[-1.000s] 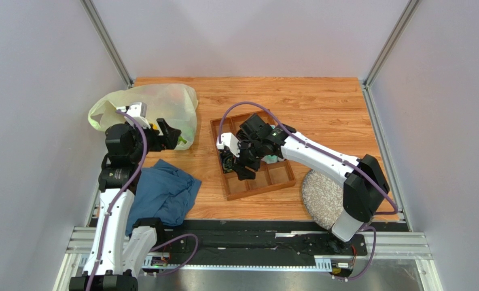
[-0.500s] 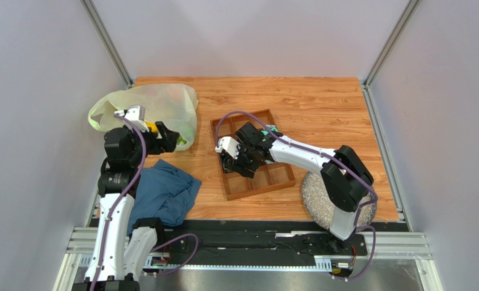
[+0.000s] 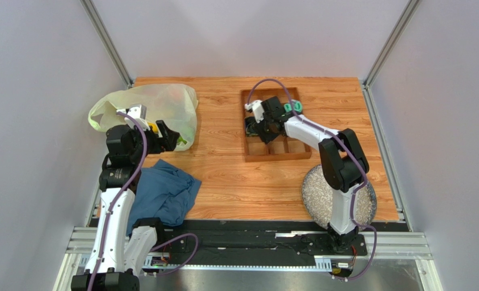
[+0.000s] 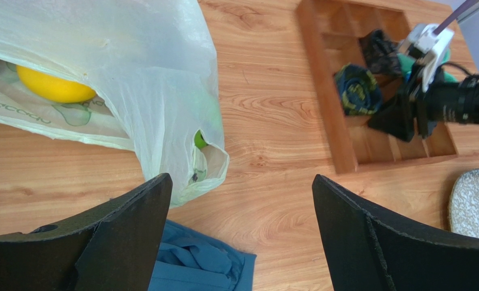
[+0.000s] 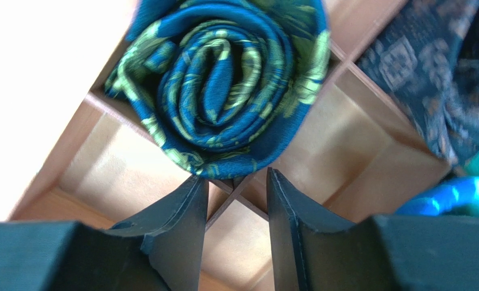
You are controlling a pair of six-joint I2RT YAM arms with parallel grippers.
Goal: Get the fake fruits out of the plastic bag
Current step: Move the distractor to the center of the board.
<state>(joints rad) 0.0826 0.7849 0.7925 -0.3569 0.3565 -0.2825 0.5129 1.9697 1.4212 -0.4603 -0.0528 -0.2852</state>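
Note:
The pale yellow-green plastic bag (image 3: 163, 106) lies at the table's back left, and it fills the upper left of the left wrist view (image 4: 102, 66). Through it I see a yellow fruit (image 4: 53, 85), and a bit of green fruit (image 4: 199, 140) shows at a gap by its lower corner. My left gripper (image 3: 172, 138) is open and empty, hovering just beside the bag's near right corner (image 4: 242, 182). My right gripper (image 3: 261, 128) is inside the wooden tray (image 3: 278, 156), far from the bag. Its jaws (image 5: 236, 176) straddle a crossing of the tray's dividers (image 5: 345, 66).
The tray holds a rolled blue-green sock (image 5: 224, 79), a dark patterned sock (image 5: 442, 79) and teal socks (image 3: 293, 108). A crumpled blue cloth (image 3: 163, 194) lies near the left arm. A speckled grey plate (image 3: 327, 194) sits at the front right. Frame walls close in the table.
My right gripper has swung to the back right, and the wooden tray has slid and turned with it from the table's middle. The left arm has barely moved.

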